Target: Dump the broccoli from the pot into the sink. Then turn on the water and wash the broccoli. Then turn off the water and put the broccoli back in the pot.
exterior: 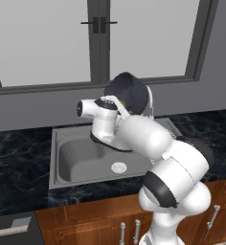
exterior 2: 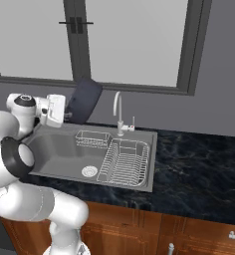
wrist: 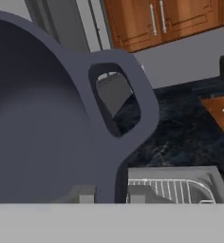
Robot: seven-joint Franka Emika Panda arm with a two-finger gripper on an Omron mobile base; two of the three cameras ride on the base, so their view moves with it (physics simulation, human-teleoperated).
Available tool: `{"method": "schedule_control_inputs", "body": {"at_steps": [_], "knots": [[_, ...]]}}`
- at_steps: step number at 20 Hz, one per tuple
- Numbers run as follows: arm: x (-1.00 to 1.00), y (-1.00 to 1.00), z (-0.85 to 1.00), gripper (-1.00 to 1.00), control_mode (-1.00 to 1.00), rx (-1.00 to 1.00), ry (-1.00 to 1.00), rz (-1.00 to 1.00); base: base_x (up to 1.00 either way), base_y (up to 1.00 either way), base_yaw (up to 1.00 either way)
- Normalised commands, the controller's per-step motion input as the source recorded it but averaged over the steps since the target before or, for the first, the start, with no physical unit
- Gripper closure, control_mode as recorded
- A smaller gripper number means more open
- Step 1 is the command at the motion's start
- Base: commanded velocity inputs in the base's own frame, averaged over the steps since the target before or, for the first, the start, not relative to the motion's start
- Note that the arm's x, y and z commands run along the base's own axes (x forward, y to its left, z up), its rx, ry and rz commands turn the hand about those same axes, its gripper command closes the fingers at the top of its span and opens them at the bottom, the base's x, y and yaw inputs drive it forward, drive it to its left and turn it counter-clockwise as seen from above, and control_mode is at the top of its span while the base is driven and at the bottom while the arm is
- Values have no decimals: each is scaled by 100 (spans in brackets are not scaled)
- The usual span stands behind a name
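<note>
My gripper [exterior: 118, 106] is shut on the rim of the dark blue-grey pot [exterior: 130, 91], holding it up on its side above the back of the sink [exterior: 81, 158]. The pot's mouth faces the arm. A small yellow-green speck, the broccoli [exterior: 124, 102], shows inside the pot near the fingers. In the hand view the pot's wall [wrist: 38, 118] and one loop handle [wrist: 133, 104] are close up, with the rim between my fingertips [wrist: 86, 193]. From the right, the pot [exterior 2: 84, 99] hangs over the middle of the sink's [exterior 2: 59, 149] back edge. No water runs from the faucet [exterior 2: 118, 112].
The basin has a round white-rimmed drain [exterior 2: 89, 171], a wire dish rack [exterior 2: 124, 162] on its right side and a small wire basket [exterior 2: 92, 138] at the back. Dark marbled countertop [exterior 2: 199, 164] surrounds it. A window [exterior: 48, 38] is close behind the pot.
</note>
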Motion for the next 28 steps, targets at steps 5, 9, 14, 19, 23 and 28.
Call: {"method": "schedule_control_inputs", "body": {"at_steps": [5, 9, 14, 19, 23, 28], "knots": [[-1, -30, 0, 100, -100, -15, -5, -4, 0, 0, 0], [-22, -22, 21, 100, -100, -14, -14, -2, 0, 0, 0], [-25, -4, 16, 100, -100, -21, -13, 0, 0, 0, 0], [-10, -4, 1, 100, -100, -22, -5, 0, 0, 0, 0], [0, -1, 0, 100, -100, -22, 0, -1, 0, 0, 0], [0, -1, 0, 100, -100, -20, -2, -4, 0, 0, 0]]}}
